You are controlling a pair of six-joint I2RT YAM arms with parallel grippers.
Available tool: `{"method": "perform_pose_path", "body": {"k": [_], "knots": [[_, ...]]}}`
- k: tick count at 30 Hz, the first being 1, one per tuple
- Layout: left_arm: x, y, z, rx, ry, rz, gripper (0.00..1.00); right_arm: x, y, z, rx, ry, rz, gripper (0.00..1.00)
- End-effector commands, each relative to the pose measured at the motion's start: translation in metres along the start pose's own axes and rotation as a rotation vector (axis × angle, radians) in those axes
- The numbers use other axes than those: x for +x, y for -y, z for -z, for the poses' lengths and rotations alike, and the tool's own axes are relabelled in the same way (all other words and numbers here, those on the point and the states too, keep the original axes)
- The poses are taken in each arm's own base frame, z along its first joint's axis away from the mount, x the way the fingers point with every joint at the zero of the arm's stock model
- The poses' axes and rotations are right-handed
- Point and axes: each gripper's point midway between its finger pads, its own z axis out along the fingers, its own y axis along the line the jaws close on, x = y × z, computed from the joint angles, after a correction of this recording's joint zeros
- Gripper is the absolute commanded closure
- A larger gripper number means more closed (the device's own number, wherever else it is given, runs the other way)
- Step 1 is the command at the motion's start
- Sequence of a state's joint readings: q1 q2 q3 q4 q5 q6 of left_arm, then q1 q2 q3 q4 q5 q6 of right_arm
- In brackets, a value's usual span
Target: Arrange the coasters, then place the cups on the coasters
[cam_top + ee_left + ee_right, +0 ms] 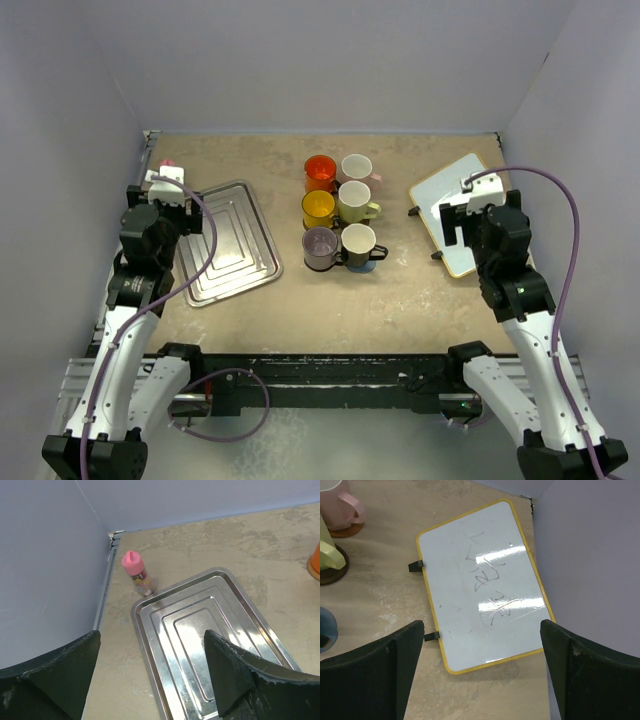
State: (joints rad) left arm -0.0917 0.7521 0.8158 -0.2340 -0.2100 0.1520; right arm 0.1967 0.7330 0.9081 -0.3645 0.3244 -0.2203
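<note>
Six mugs stand in a tight block of two columns at the middle of the table point(420, 300): the red-orange mug point(320, 170) and pink mug point(356, 167) at the back, the yellow mug point(318, 207) and cream-green mug point(354, 201) in the middle row, the purplish glass mug point(320, 246) and black mug point(358, 240) nearest me.

I judge the task all but finished. From the right wrist view I see the pink mug sitting on a brown coaster point(343, 530), the cream-green mug on a dark brown coaster point(330, 575), and the edge of a grey-blue coaster point(326, 630), which from above peeks out under the black mug. In the left wrist view a disc edge shows under the red-orange mug at the right border. Under the yellow and glass mugs I cannot make out coasters from above; the mugs cover them if they are there. I see no loose coaster and no loose mug anywhere.

The left gripper point(150, 680) hangs over the metal tray point(150, 615) with its jaws spread and nothing between them; a pink-capped bottle point(137, 572) stands just beyond the tray's far corner. The right gripper point(480, 675) is spread wide and empty above a yellow-framed whiteboard point(485, 585), well apart from the mugs.

What I think is left is only a check that each mug sits centred on its disc.
</note>
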Motion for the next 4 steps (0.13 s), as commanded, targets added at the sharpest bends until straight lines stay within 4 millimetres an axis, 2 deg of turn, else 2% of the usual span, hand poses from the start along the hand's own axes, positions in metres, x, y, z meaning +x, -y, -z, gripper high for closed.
{"method": "perform_pose_path", "body": {"k": [1,4], "knots": [[-0.0246,-0.0108,0.0043,-0.029,0.072,-0.008,0.2,-0.0065,0.0036,0.0007,0.011,0.024,0.0,0.0],[-0.0271,-0.012,0.0066,-0.031,0.073,-0.006,0.21,-0.0071,0.0037,0.0009,0.011,0.026,-0.001,0.0]]}}
